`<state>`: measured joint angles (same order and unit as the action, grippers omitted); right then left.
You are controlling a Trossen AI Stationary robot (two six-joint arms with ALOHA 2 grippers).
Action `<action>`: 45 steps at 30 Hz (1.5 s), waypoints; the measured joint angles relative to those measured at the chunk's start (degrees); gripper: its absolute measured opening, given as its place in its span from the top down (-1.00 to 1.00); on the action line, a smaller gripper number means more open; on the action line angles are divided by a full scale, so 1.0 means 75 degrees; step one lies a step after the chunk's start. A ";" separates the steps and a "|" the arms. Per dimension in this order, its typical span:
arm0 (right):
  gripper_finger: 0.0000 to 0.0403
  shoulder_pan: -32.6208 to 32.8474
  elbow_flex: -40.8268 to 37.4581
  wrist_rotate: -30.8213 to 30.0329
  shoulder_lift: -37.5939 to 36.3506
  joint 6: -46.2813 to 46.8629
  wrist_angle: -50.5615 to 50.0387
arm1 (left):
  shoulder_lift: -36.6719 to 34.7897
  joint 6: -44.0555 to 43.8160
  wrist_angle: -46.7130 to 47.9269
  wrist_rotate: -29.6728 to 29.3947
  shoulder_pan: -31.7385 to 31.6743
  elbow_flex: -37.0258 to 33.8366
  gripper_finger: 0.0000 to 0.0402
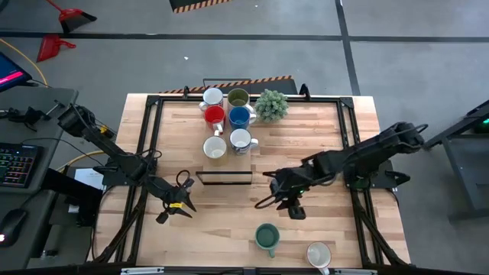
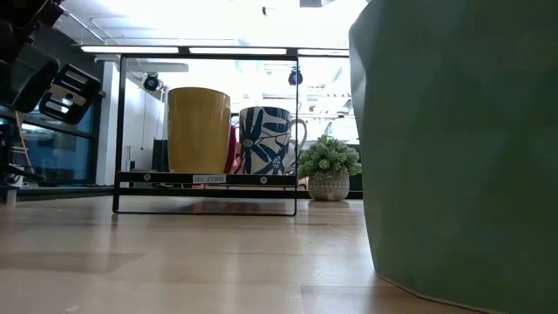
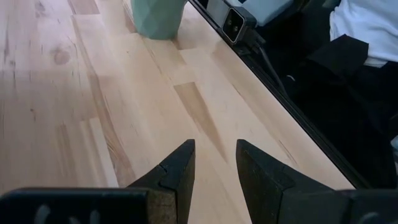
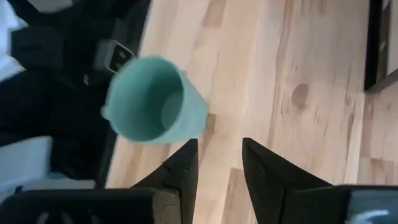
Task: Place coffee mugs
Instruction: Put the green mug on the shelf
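Your right pincer (image 1: 294,205) hung released, gripping nothing; the teal mug (image 1: 267,237) stood upright on the tabletop (image 1: 321,145) just ahead of it toward the front edge, mouth up. Left pincer (image 1: 179,200), also released, sat farther off

The bench (image 1: 321,153) was pale wood, smooth with a soft sheen (grain and knots showed). The teal mug (image 4: 152,99) looked matt ceramic; the blue mug (image 1: 239,116) glossier. The rack (image 2: 205,180) was thin black metal.
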<state>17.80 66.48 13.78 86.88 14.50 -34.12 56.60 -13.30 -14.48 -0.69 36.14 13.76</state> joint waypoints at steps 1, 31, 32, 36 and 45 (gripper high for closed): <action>0.50 0.0000 0.0029 0.0005 0.0146 0.0000 -0.0014 | 0.0000 0.0002 0.0003 0.0000 0.0000 0.0000 0.47; 0.50 0.0730 0.0450 0.0328 0.1762 -0.0392 0.1293 | 0.0000 0.0044 0.0007 -0.0371 0.0003 0.0009 0.47; 0.50 0.0734 0.0606 0.0348 0.1868 -0.0445 0.1127 | 0.0000 0.0001 0.0012 -0.0371 0.0003 0.0009 0.47; 0.50 0.0749 0.1227 0.0321 0.2342 -0.0751 0.0541 | 0.0000 -0.0009 0.0010 -0.0371 0.0003 0.0009 0.47; 0.50 0.0718 0.1830 -0.0019 0.3193 -0.1341 -0.0325 | 0.0000 -0.0009 0.0008 -0.0370 0.0003 0.0009 0.47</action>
<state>23.19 80.20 13.64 110.83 4.45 -36.56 56.60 -13.37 -14.42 -3.46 36.16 13.82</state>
